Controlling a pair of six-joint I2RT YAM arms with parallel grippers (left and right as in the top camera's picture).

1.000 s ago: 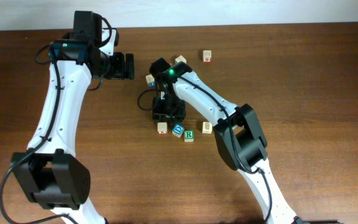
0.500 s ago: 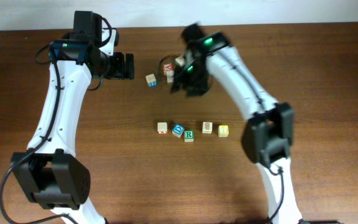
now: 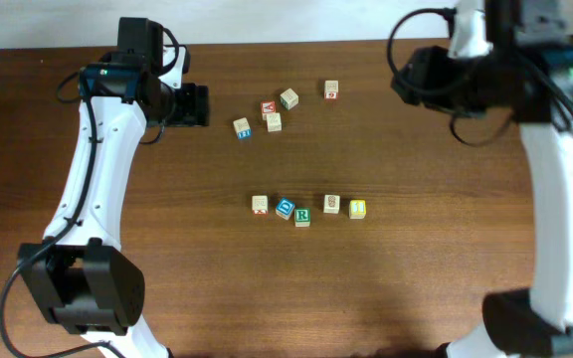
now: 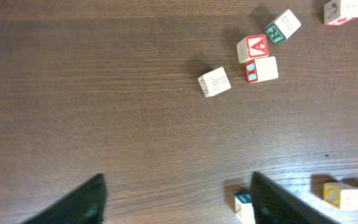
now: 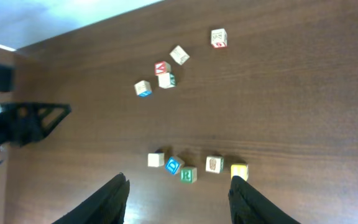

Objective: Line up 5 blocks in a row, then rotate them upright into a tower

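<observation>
Overhead showed five blocks (image 3: 302,216) lined up mid-tabletop and five loose cubes (image 3: 274,121) nearer the far edge. The right arm (image 3: 555,149) had swung from that row to the far-right corner. Left wrist: left gripper (image 4: 176,186) fingers apart, holding nothing. Right wrist: right gripper (image 5: 179,186) fingers apart, empty too.

The counter (image 3: 167,259) is dark brown wood, smooth, with fine lines and a soft shine. The blocks (image 3: 302,216) are pale wood with painted colour on some faces. The left arm (image 3: 93,179) and right arm (image 3: 555,209) have smooth white plastic shells and black matt parts.
</observation>
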